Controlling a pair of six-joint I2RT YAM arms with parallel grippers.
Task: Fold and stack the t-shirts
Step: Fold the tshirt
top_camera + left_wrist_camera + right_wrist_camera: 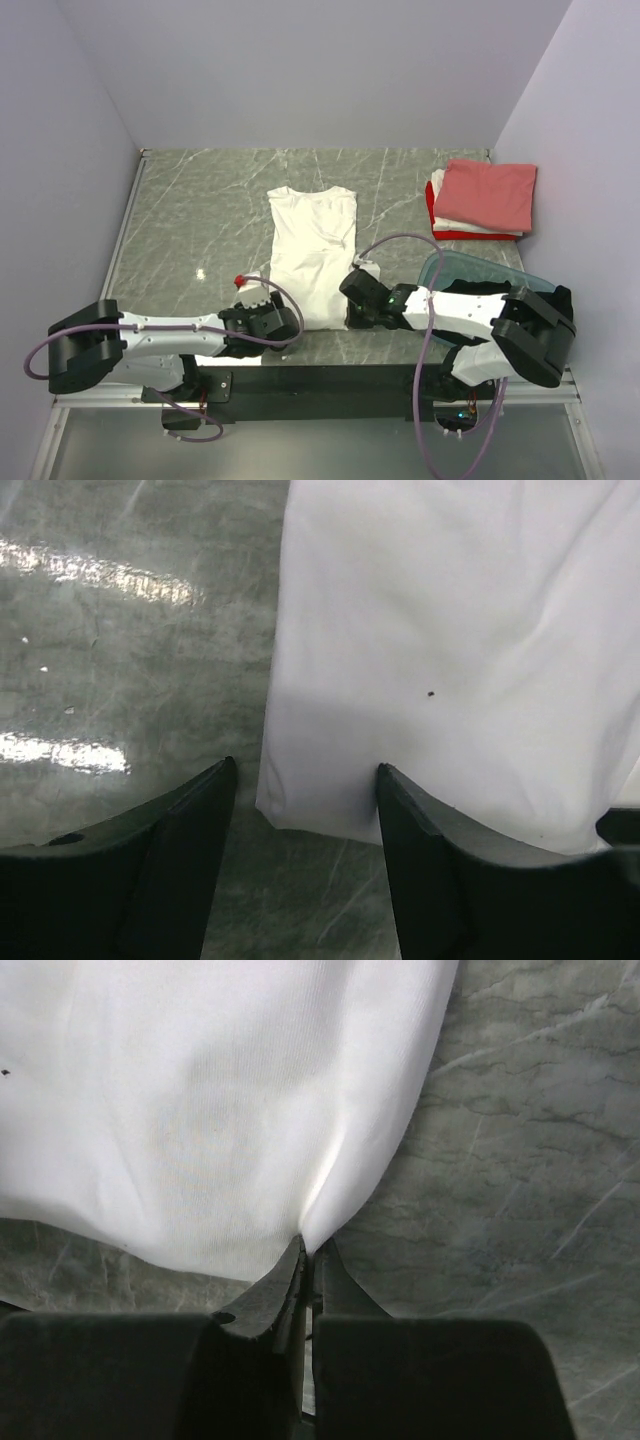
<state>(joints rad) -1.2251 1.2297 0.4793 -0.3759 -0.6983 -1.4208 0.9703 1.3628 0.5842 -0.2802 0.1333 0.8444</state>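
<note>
Two sets of robot fingers worked the near hem of a white t-shirt [312, 245] laid flat on a grey marbled bench [190, 200]. At the hem's left corner, the left fingers [305, 770] stood spread low over the bench, straddling the corner of the cloth, one over bare stone and the other over the fabric; whether they touched it could not be told. At the right corner, the right fingers [308, 1250] were pressed together, pinching a small peak of the white cloth, which puckered into a crease running up from the tips. The shirt lay near the middle of the bench in a long narrow shape, its neckline toward the far wall and its hem nearest the arms. Beside the right arm, a translucent teal tub [470, 268] sat at the bench's near right edge. Farther back, at the far right corner and well apart from the white t-shirt, a stack of folded shirts rested: a salmon-pink shirt [490, 193] on top, a white shirt [437, 183] under it and a red shirt [432, 212] at the bottom.
</note>
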